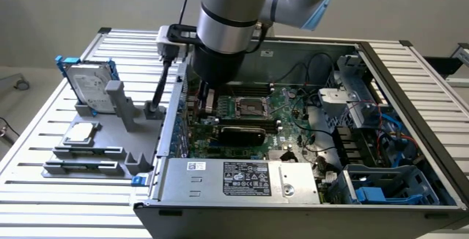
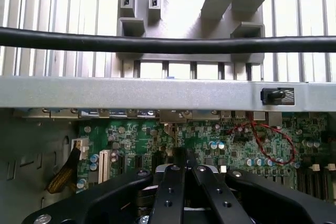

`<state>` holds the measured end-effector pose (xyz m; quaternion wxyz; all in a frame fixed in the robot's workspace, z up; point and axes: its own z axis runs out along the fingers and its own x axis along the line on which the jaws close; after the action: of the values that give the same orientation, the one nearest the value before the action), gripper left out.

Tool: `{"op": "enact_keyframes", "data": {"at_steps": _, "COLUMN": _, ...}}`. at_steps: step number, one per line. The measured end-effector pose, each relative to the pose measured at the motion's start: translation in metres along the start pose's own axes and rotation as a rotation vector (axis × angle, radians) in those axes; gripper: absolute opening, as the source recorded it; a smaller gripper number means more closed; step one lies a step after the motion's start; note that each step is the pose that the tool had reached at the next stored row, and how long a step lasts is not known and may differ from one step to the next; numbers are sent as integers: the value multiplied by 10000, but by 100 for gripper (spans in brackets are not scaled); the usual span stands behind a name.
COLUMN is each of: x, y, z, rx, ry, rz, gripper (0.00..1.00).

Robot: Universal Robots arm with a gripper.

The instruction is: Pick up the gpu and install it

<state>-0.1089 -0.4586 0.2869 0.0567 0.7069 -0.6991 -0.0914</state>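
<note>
My arm (image 1: 227,24) reaches down into the open computer case (image 1: 308,195), which lies on the slatted tabletop (image 1: 44,195), and in the wrist view my jaws (image 2: 185,157) are brought fully together over the green motherboard (image 2: 210,140), tips meeting with no gap between them. I have hold of nothing that I can make out; the fingertips (image 2: 178,157) look pressed against each other rather than against a board edge. The gpu (image 1: 242,134) sits inside the case, its glossy black shroud lying across the motherboard just below the processor socket (image 1: 247,106) as the exterior view shows it, apparently standing in a slot, though from this angle I can't be sure it is fully seated. It lies close under and slightly toward the front of the case from where my wrist comes down, apart from the jaws. Outside the case, on the exterior view's left, the grey parts holder (image 1: 102,140) carries the silver hard drive in its blue frame (image 1: 89,85) and the small square processor chip (image 1: 79,133). A black cable (image 2: 157,43) crosses the wrist view above the case wall (image 2: 131,93).
</note>
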Motion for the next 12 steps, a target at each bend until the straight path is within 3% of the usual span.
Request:
{"op": "enact_keyframes", "data": {"at_steps": 8, "x": -3, "y": 40, "z": -15, "rx": -223, "ry": 180, "rz": 50, "gripper": 11}}
{"op": "enact_keyframes", "data": {"at_steps": 12, "x": -4, "y": 48, "z": -34, "rx": -284, "ry": 307, "rz": 81, "gripper": 11}}
